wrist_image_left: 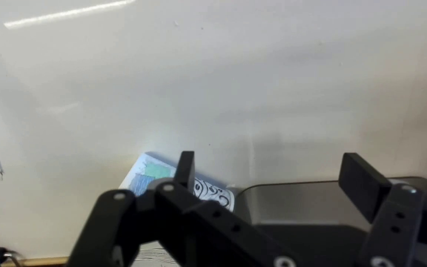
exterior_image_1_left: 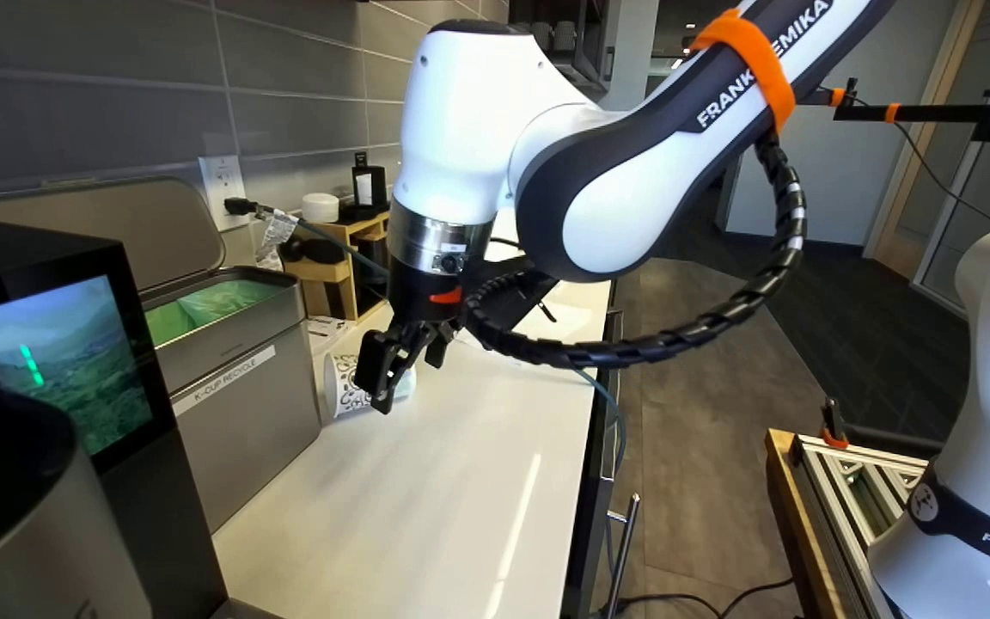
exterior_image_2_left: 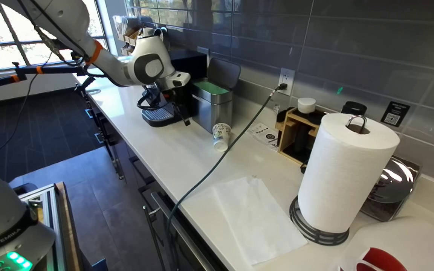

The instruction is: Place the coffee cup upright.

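One black machine (exterior_image_1_left: 144, 451) stands near left in an exterior view; beyond it, a metal bin (exterior_image_1_left: 254, 421). Farther, I have my gripper (exterior_image_1_left: 410, 378) above the counter (exterior_image_1_left: 426, 490), fingers (wrist_image_left: 361, 185) spread apart; past it the coffee cup (exterior_image_1_left: 347, 389) lies on its side, beside the bin.

Black-and-white arm (exterior_image_1_left: 632, 211), orange strap (exterior_image_1_left: 751, 62), black claw (wrist_image_left: 271, 172)

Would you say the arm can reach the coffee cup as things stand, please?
Probably yes: the pincer hangs open near the coffee cup, though the bin beside it may crowd one side.
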### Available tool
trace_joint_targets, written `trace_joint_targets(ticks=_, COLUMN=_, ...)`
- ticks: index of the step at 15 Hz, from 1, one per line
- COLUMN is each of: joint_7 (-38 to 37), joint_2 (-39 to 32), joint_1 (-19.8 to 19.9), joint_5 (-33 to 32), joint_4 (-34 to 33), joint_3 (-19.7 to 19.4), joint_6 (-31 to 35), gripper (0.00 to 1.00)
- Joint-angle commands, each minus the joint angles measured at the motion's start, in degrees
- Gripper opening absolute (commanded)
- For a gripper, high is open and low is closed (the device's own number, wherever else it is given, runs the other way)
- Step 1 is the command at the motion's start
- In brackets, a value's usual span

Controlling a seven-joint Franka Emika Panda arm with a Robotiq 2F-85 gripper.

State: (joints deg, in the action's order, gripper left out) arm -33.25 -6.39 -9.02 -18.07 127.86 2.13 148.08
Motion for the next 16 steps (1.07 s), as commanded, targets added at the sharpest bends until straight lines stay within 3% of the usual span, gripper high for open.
trace_joint_targets(ticks=1, joint_7=-9.58, joint_2=-3.22, joint_1=-0.23, joint_5=1.20, joint_4=-3.00, joint_3=-0.66, joint_6=2.22, gripper=1.00)
trace_joint_targets(ticks=5, joint_7=-24.12, joint_2=-6.69, joint_1=-1.72, joint_5=-4.51, joint_4=-5.33, joint_3=-3.71, joint_6=8.20, gripper=1.00)
trace_joint_targets(ticks=7, joint_7=-32.17, joint_2=-8.69, joint_1=-3.12, joint_5=-10.99, joint_4=-6.74, joint_3=-7.40, joint_6=12.46, gripper=1.00)
trace_joint_targets(ticks=9, joint_7=-40.23, joint_2=-10.57, joint_1=-6.85, joint_5=-17.43, joint_4=-8.80, joint_3=-13.94, joint_6=14.83, gripper=1.00)
trace_joint_targets(ticks=12, joint_7=-51.66, joint_2=-13.23, joint_1=-13.06, joint_5=-27.19, joint_4=-11.76, joint_3=-22.10, joint_6=13.06, gripper=1.00)
trace_joint_targets(ticks=14, joint_7=-57.78, joint_2=-14.53, joint_1=-15.33, joint_5=-32.54, joint_4=-12.39, joint_3=-23.91, joint_6=11.21, gripper=1.00)
trace_joint_targets(ticks=16, joint_7=-58.90, joint_2=-14.89, joint_1=-16.43, joint_5=-32.65, joint_4=-11.83, joint_3=-23.44, joint_6=8.76, gripper=1.00)
